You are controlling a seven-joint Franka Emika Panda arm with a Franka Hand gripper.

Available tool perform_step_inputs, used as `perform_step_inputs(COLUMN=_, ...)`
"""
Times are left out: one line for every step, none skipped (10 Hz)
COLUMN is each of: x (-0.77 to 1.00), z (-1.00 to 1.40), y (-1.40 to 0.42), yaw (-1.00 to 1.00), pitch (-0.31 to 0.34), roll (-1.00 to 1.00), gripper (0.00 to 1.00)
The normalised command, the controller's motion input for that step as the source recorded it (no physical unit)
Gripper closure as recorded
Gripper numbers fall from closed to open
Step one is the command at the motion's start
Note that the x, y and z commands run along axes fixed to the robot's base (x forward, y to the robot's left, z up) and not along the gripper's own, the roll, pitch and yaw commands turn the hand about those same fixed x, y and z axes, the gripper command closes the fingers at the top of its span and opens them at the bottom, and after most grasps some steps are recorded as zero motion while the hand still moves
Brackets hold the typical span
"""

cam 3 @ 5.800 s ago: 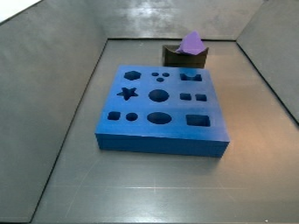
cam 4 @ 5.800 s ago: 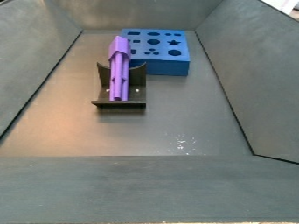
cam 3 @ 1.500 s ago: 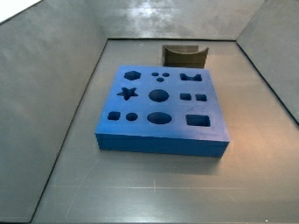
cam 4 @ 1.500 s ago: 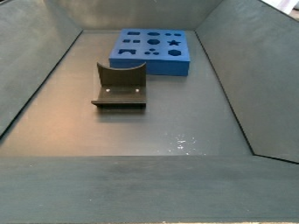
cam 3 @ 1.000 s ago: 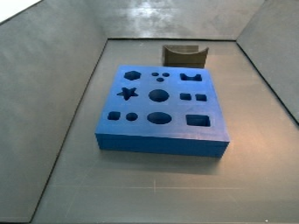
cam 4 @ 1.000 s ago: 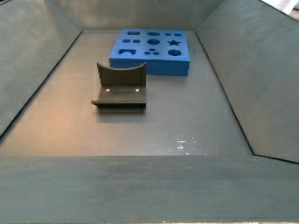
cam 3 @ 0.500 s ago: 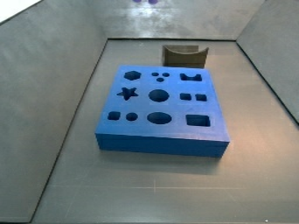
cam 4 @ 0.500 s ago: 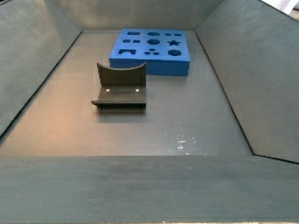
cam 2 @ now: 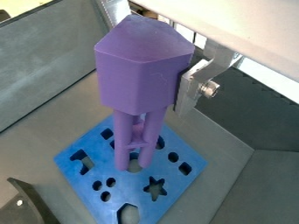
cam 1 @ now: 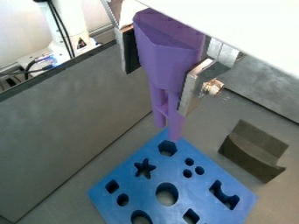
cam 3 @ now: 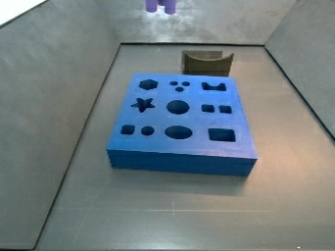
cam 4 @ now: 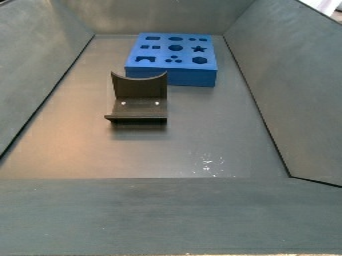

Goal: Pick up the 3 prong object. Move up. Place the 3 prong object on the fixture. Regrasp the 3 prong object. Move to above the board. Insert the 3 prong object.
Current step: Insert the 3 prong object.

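Far below the gripper (cam 1: pixel 163 61) lies the board (cam 1: pixel 176 185), the large blue block with its star, hexagon, round and square cut-outs facing up; in both wrist views it sits almost straight under the held piece. Off to one side of the gripper's line, well apart from it and beyond the board's edge, stands the fixture (cam 1: pixel 254 150), its notch empty in both side views (cam 3: pixel 206 62).

The gripper itself is high above the floor. Its silver finger (cam 1: pixel 197 77) presses flat against the side of the 3 prong object (cam 1: pixel 162 63), so the jaws are closed on the peg's thick upper end, and the light-purple peg hangs upright with its lobed tip pointing down at the board. In a side view only the peg's lower end (cam 3: pixel 161 6) pokes in at the top edge of the frame, which suggests it is carried well clear of everything.

Judging by the empty fixture and the upright hold, the regrasp looks done and the step in hand is moving to above the board. Next would come lining the lobed tip up over its matching hole, turned to fit, then a straight descent.
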Motion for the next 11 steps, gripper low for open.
perform_step_inputs(x=0.56, z=-0.57, y=0.37, yaw=0.26, pitch=0.073, roll=-0.11, gripper=1.00)
perform_step_inputs(x=0.71, z=-0.62, y=0.51, yaw=0.02, pitch=0.081, roll=-0.26, gripper=1.00)
perform_step_inputs(x=0.76, z=-0.58, y=0.45, yaw=-0.01, pitch=0.091, roll=-0.26, gripper=1.00)
perform_step_inputs(x=0.74, z=-0.59, y=0.33, yaw=-0.19, pitch=0.074, roll=-0.23, gripper=1.00)
perform_step_inputs(x=0.72, z=-0.58, y=0.21, yaw=-0.36, pitch=0.051, roll=-0.22, gripper=1.00)
perform_step_inputs(x=0.66, z=-0.56, y=0.26, yaw=-0.33, pitch=0.041, roll=-0.24, gripper=1.00)
perform_step_inputs(x=0.57, z=-0.51, y=0.30, yaw=-0.33, pitch=0.030, roll=-0.27, gripper=1.00)
perform_step_inputs(x=0.34, z=-0.41, y=0.45, yaw=-0.21, pitch=0.000, roll=-0.36, gripper=1.00)
perform_step_inputs(x=0.20, z=-0.33, y=0.56, yaw=-0.10, pitch=0.000, roll=-0.42, gripper=1.00)
perform_step_inputs(x=0.03, z=-0.18, y=0.39, yaw=-0.23, pitch=-0.050, roll=-0.47, gripper=1.00)
perform_step_inputs(x=0.00, z=-0.03, y=0.26, yaw=-0.27, pitch=-0.160, roll=-0.50, gripper=1.00)
